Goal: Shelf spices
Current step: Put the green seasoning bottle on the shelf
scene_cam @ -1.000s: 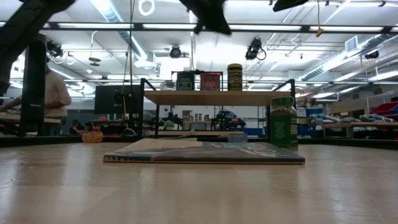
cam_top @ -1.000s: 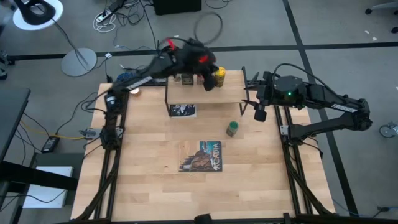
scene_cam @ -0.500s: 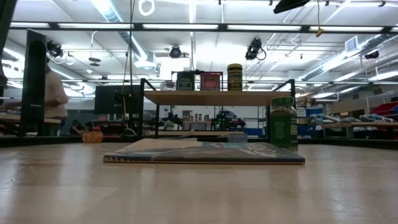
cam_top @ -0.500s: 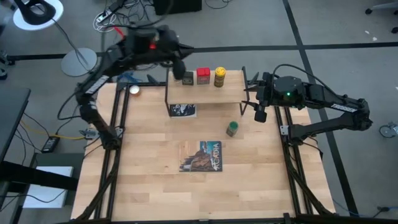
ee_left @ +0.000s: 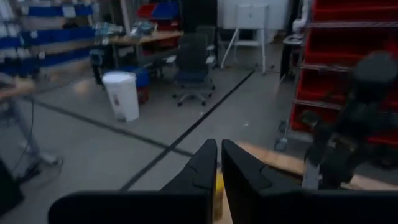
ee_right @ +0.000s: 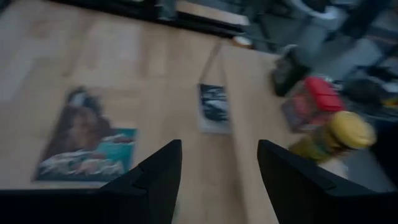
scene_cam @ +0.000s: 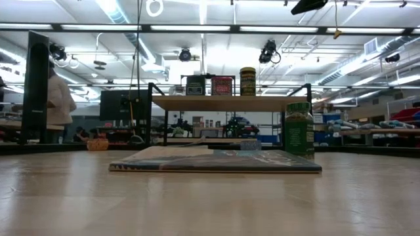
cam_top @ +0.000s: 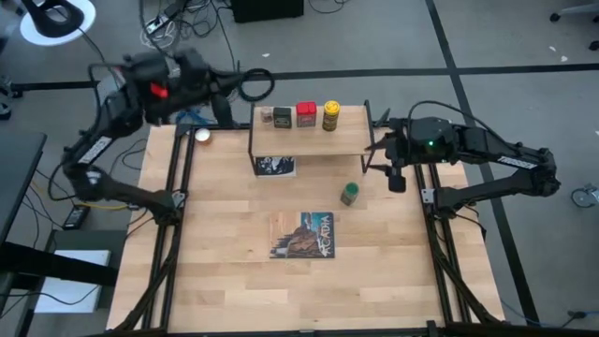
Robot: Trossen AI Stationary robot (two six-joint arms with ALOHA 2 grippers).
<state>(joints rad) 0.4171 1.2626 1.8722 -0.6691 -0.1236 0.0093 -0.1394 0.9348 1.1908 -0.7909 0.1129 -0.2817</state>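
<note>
The shelf [cam_top: 309,136] stands at the table's far edge. On its board stand the tiny clear jar [cam_top: 267,114], the black tin [cam_top: 283,115], the red tin [cam_top: 305,114] and the yellow-capped jar [cam_top: 330,116], upright on their bases. The green-capped jar [cam_top: 349,194] stands on the tabletop to the near right of the shelf. My left gripper [cam_top: 225,105] is shut and empty, high up and left of the shelf. My right gripper [cam_top: 394,176] is open, right of the green-capped jar; in the right wrist view [ee_right: 217,180] its fingers hold nothing.
A flat picture-covered book [cam_top: 304,234] lies mid-table, near the green-capped jar. A small dark card [cam_top: 274,166] lies under the shelf's left end. A small round object [cam_top: 201,136] sits at the far left corner. A person [scene_cam: 59,105] stands in the room behind.
My left gripper has swung away from above the red tin on the shelf, going left and back past the table's far left corner, and it stays shut and empty. The containers on the shelf have kept their places.
</note>
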